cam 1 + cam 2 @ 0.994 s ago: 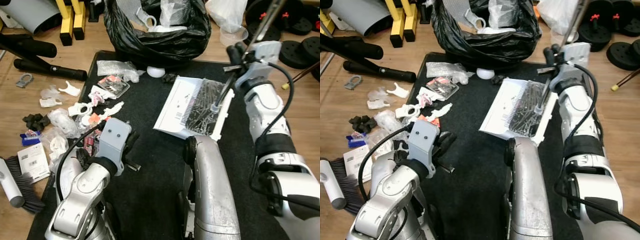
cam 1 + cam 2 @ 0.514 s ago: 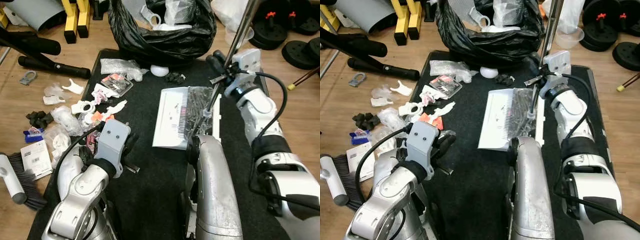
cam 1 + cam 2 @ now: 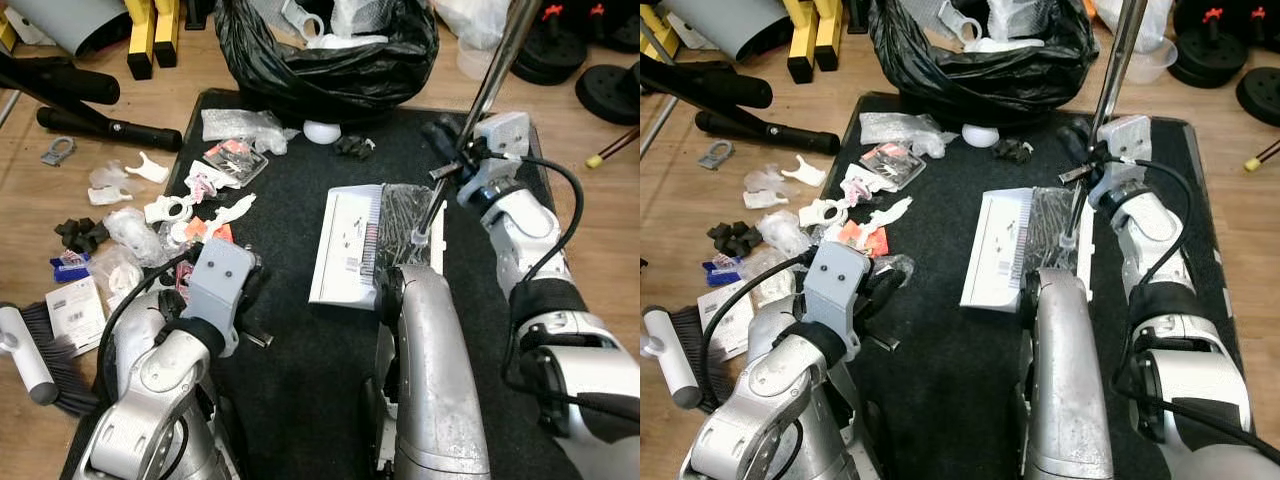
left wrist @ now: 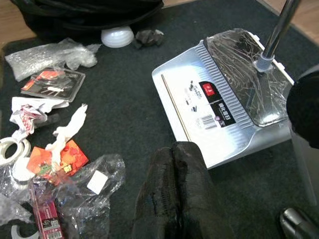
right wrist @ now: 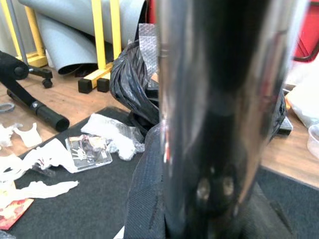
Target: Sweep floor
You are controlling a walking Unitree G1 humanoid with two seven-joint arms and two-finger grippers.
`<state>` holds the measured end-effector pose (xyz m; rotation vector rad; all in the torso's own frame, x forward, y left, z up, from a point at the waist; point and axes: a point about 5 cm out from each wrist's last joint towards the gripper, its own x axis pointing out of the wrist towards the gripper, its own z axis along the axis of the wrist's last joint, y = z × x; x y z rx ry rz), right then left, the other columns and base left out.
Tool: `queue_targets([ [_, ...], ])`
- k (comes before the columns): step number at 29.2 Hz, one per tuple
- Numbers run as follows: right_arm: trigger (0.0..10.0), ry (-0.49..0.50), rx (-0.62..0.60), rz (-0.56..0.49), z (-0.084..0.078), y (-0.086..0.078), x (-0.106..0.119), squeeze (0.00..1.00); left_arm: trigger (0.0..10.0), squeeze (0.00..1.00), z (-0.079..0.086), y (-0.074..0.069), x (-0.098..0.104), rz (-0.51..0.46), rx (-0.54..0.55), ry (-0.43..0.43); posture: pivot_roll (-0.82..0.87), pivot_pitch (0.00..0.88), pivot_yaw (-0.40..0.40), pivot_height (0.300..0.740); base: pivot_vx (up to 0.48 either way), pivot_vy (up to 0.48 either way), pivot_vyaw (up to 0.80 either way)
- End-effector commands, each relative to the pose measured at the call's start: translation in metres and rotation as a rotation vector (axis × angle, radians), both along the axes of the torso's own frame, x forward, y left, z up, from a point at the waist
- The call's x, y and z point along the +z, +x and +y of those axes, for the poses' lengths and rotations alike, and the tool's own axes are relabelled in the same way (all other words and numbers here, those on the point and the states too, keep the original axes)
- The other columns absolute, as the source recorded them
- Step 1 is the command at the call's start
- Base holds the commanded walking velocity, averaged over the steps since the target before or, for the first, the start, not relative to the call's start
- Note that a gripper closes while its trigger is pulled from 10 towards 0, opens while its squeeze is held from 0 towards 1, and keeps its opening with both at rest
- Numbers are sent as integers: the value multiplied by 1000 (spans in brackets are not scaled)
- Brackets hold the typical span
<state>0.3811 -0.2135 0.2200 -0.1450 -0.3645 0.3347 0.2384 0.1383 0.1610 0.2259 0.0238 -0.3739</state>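
A white plastic dustpan (image 3: 350,243) with a clear film-wrapped scoop lay flat near the middle of a black rectangular floor mat (image 3: 290,350), and everything else is placed from it. Its upright silver metal pole (image 3: 490,85) rose from the scoop's back edge. The right gripper (image 3: 1087,150) was clamped round that pole well above the pan, its black fingers (image 5: 149,199) pressed against the shiny tube in the right wrist view.

On the pan's open lip side the mat was bare dark pile up to a scatter of litter: white plastic scraps (image 3: 215,215), a red-and-orange paper piece (image 4: 62,154) and crumpled clear plastic bags (image 4: 94,181). The left gripper (image 4: 174,164) hung over that bare strip, near the pan's lip, its two black fingers pressed together with nothing between them.

Beyond the pan, at the mat's far edge, stood a black plastic rubbish bag (image 3: 330,60) stuffed with packaging, with a small white dome-shaped cap (image 3: 322,131) and a dark crumpled lump (image 3: 353,147) just before it.

Past the litter the mat ended at a light wooden plank floor (image 3: 50,215), where more scraps lay near the edge. A hand brush with a white handle and dark bristles (image 3: 30,355) lay there, well apart from the pan. Black weight plates (image 3: 610,85) sat on the wood beyond the pole side.
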Motion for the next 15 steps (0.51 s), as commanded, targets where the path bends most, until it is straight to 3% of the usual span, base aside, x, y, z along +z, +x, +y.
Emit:
queue_targets([
  [1,10000,9,-16,-76,-8,-4,9,0,10000,0,-2,-5,-4,44,-81,4,35,347,-52,300,0,0,0],
  [15,10000,10,4,-90,-12,-6,9,0,10000,0,2,-4,-2,43,-66,23,31,359,-44,300,0,0,0],
])
